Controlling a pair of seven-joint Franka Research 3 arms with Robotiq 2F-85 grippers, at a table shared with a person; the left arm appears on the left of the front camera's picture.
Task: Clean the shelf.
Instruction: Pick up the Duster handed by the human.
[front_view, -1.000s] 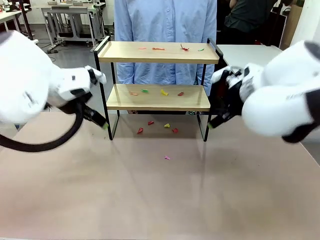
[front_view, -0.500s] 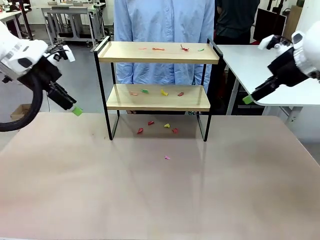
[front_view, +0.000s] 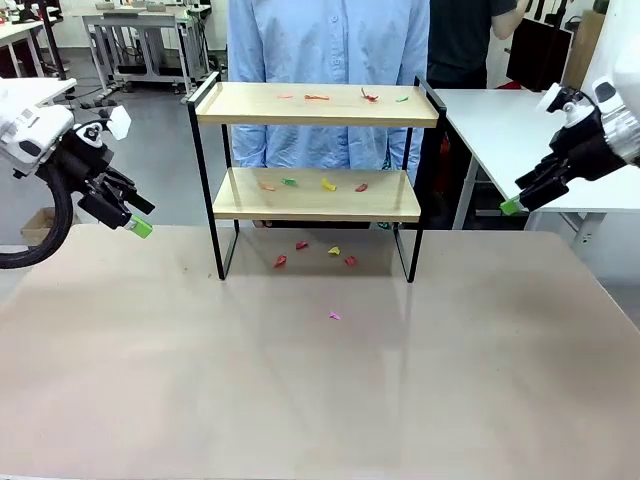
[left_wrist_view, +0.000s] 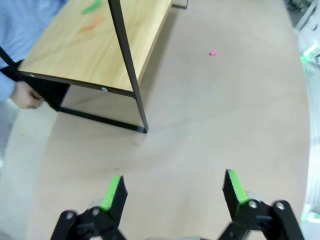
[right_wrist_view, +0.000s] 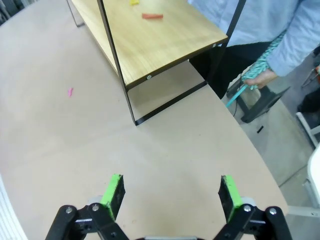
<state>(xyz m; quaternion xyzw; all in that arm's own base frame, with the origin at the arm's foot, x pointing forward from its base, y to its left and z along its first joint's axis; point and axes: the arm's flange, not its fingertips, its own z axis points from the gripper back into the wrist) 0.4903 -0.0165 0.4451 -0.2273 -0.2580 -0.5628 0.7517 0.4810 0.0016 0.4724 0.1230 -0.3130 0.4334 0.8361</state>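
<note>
While the shelf stands upper centre, the left tool hovers at mid-left and the right tool at mid-right, both spread wide, well apart from it.

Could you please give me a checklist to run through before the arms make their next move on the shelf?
1. Left gripper jaws open, empty: ok.
2. Right gripper jaws open, empty: ok.
3. Both grippers apart from the shelf: ok.
4. Shelf boards free of scraps: not ok; coloured scraps lie on both boards.
5. Table free of scraps: not ok; a pink scrap lies before the shelf.
6. Person's hand away from the shelf: cannot tell; it sits close behind the frame.
</note>
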